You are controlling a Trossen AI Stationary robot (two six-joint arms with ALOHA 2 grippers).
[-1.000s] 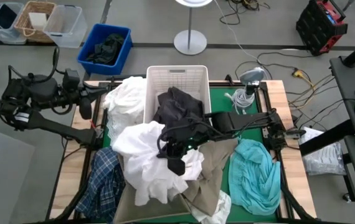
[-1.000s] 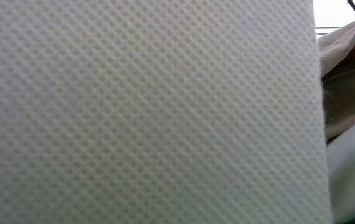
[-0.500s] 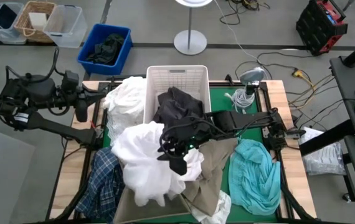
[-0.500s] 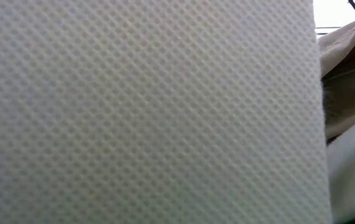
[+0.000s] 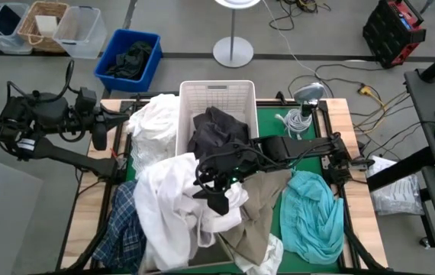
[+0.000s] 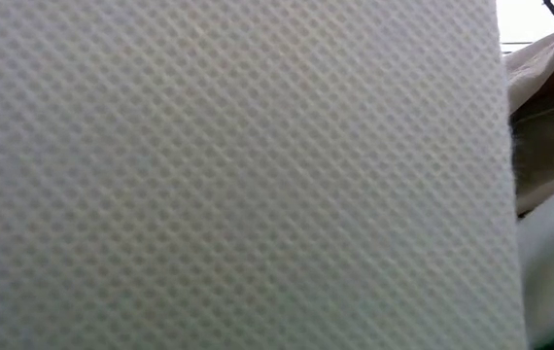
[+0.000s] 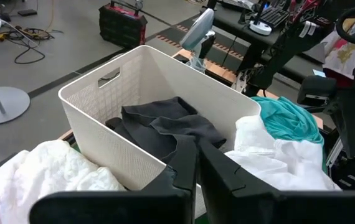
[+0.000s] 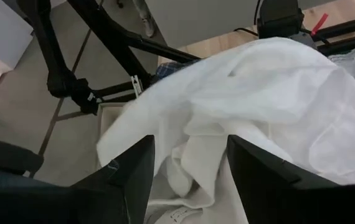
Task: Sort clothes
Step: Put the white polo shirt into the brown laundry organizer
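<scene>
A white garment [image 5: 168, 210] lies spread from the table's middle toward the near left and partly covers the plaid shirt [image 5: 122, 221]. My right gripper [image 5: 211, 191] hovers open just over its right part [image 8: 240, 93], holding nothing. Beside it lie a beige garment [image 5: 259, 206] and a teal garment [image 5: 313, 214]. A dark grey garment [image 7: 165, 127] rests in the white basket [image 5: 217, 95], and another white garment [image 5: 153, 126] is heaped to the basket's left. My left gripper [image 7: 196, 171] is shut and stays off the table's left edge [image 5: 99, 131].
A blue bin [image 5: 130, 59] with dark green cloth stands on the floor beyond the far left corner. Cables and a lamp head [image 5: 305, 103] lie at the far right. A white dimpled wall [image 6: 228, 175] fills the low view, with beige cloth [image 6: 549, 97] beside it.
My right gripper has opened and let go of the white garment while staying in place. The garment was bunched in a heap. It has slumped and spread toward the near left edge, over the plaid shirt.
</scene>
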